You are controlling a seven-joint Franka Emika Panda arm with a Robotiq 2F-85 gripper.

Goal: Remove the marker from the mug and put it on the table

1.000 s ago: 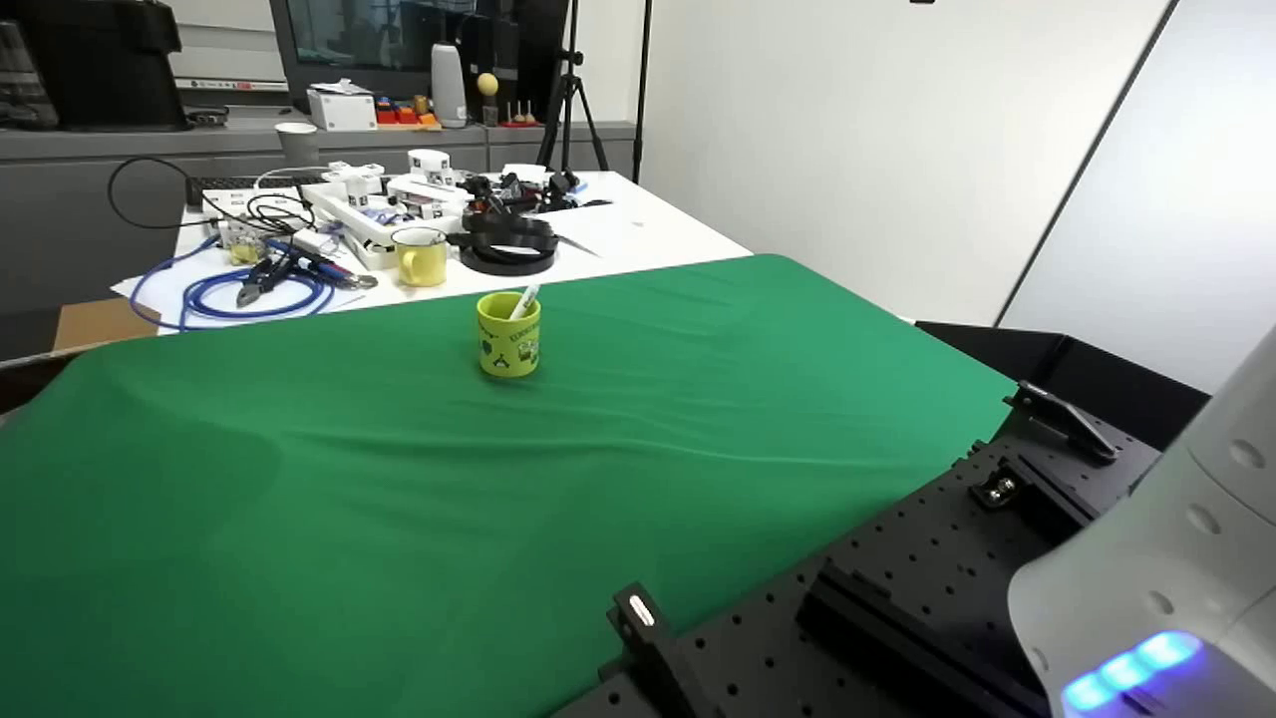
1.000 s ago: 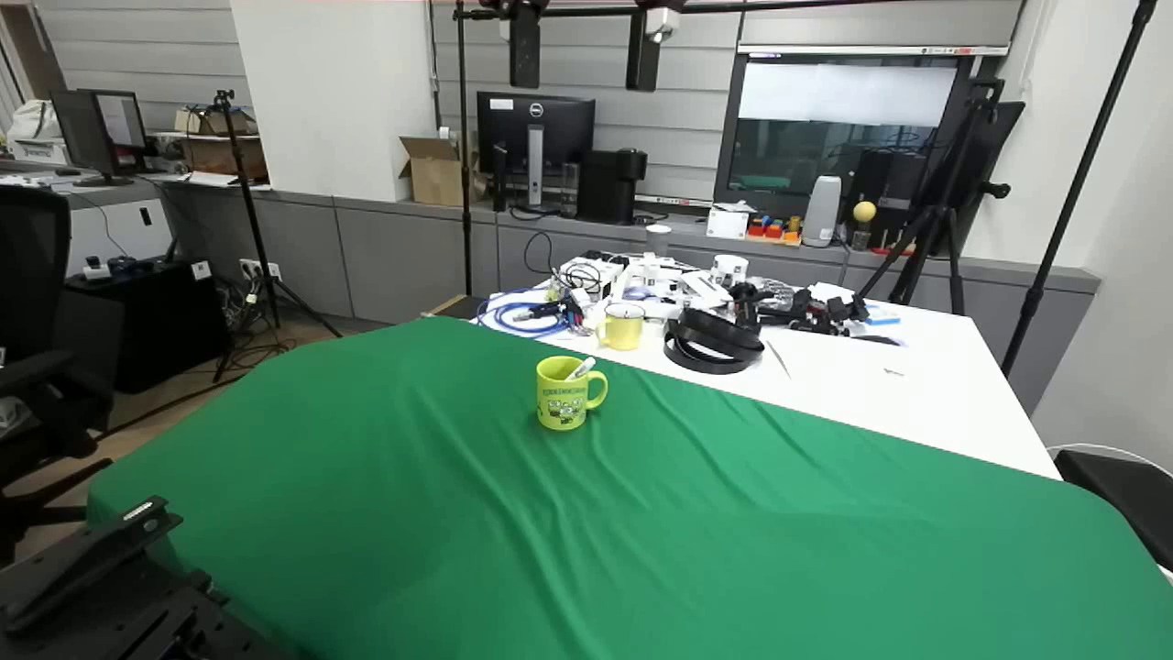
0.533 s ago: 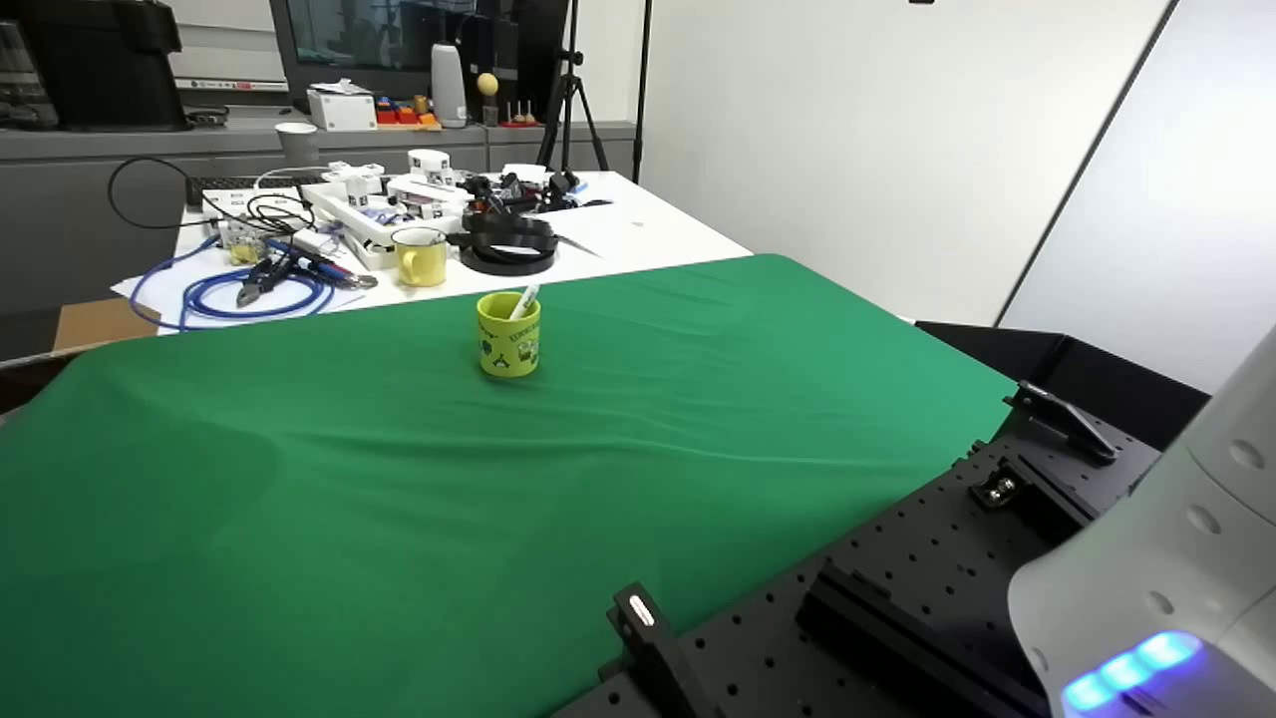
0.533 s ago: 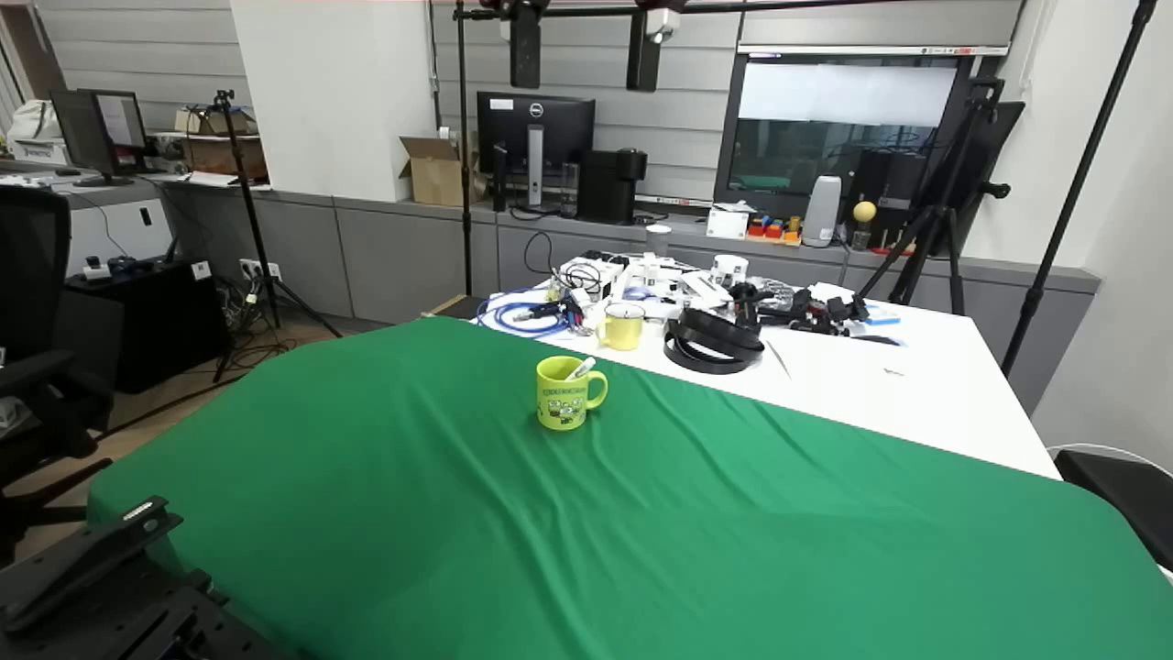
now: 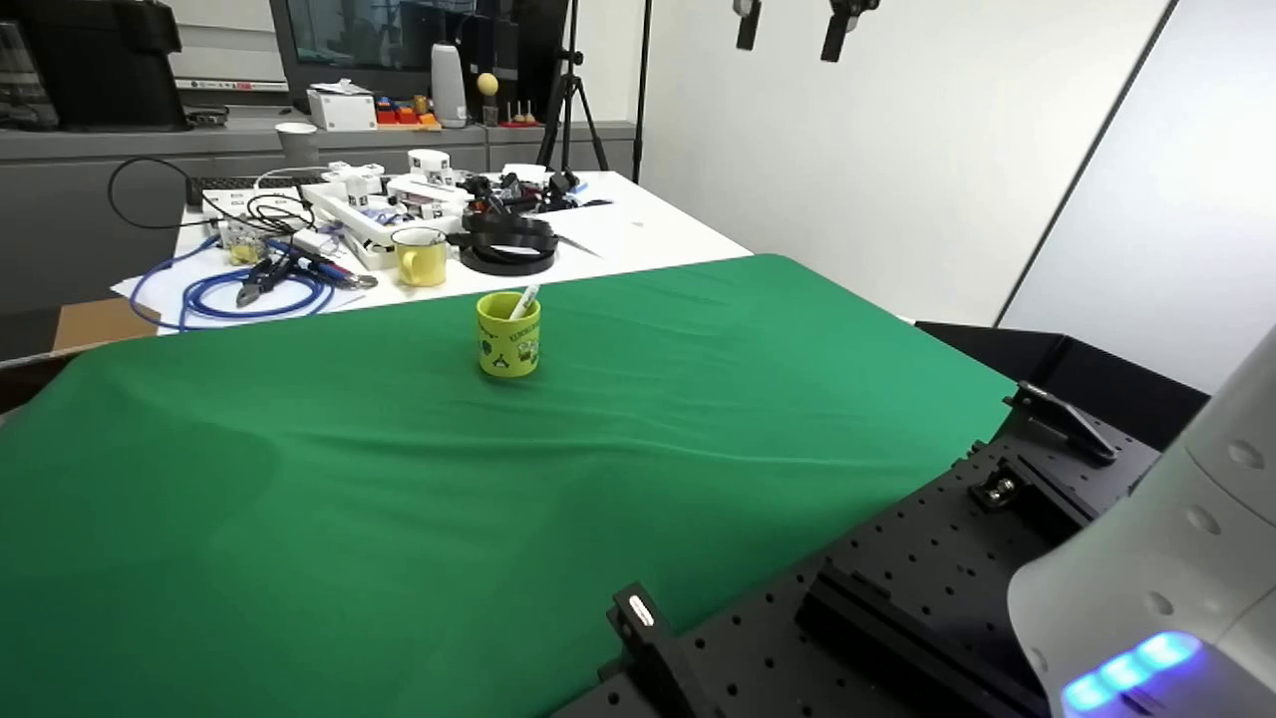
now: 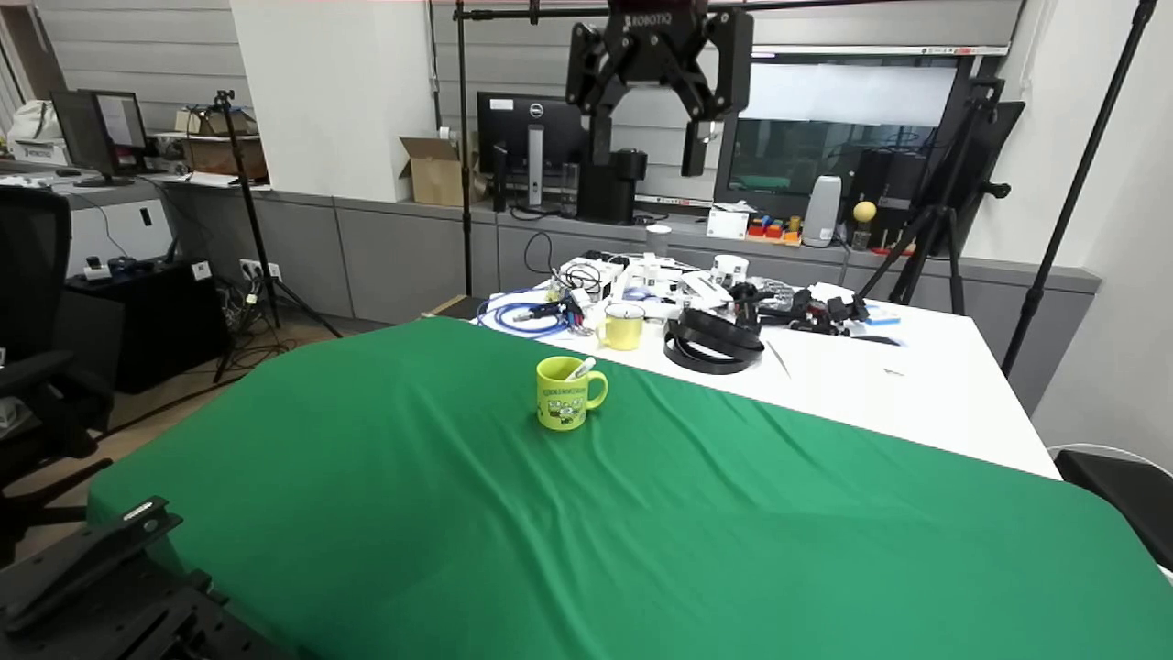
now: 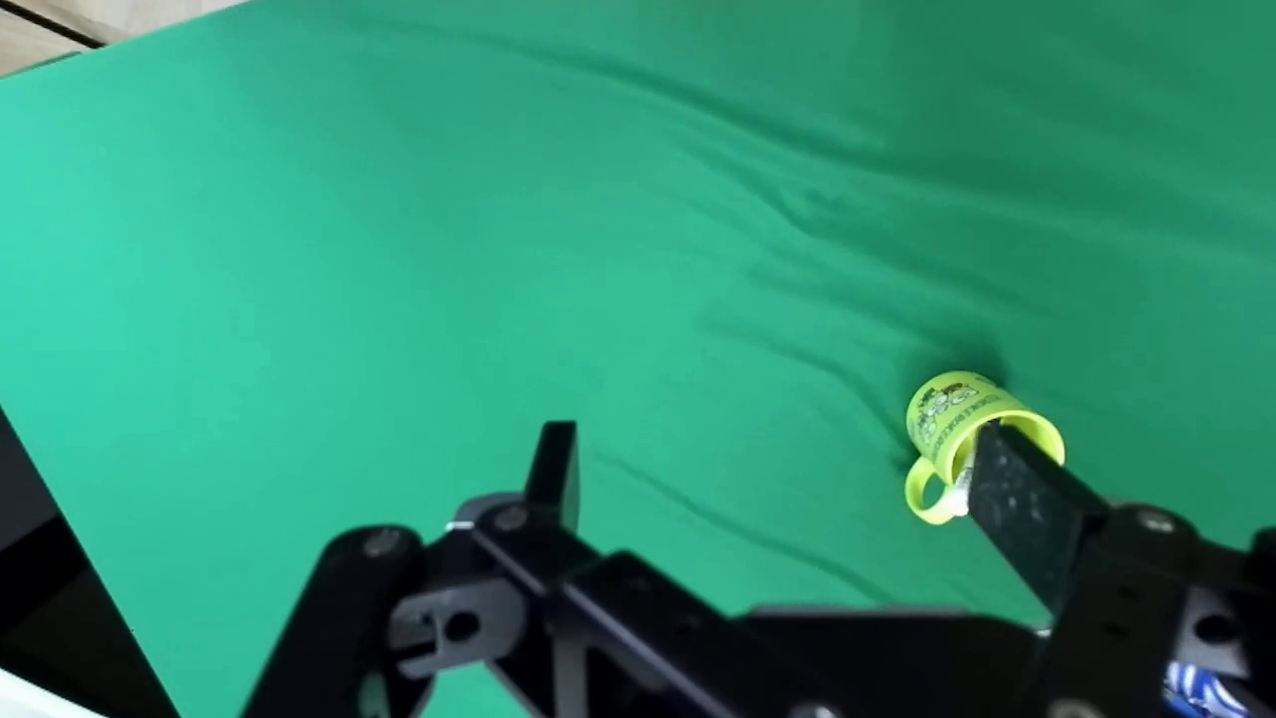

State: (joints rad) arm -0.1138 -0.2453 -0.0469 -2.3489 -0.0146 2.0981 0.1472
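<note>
The yellow-green mug (image 5: 508, 344) stands upright on the green-draped table (image 5: 399, 519); it also shows in an exterior view (image 6: 561, 399), handle to the right. The marker (image 5: 524, 301) leans inside it, with a white end above the rim; it also shows in an exterior view (image 6: 580, 368). My gripper (image 6: 647, 167) is open and empty, high above the table and well apart from the mug; it also shows in an exterior view (image 5: 788, 52). In the wrist view the right finger (image 7: 1037, 514) covers part of the mug (image 7: 952, 409) and of the marker (image 7: 963, 484).
A second, paler yellow cup (image 5: 423, 261) stands on the white table (image 6: 880, 403) behind, among cables, pliers (image 5: 261, 279), white parts and a black strap roll (image 6: 713, 341). A black perforated base plate (image 5: 897, 558) borders the cloth near the robot.
My gripper has come down and away from the camera, into fuller view in both exterior views; before, only fingertips showed at the top edge. Its fingers stay apart. The mug and marker have not moved.
</note>
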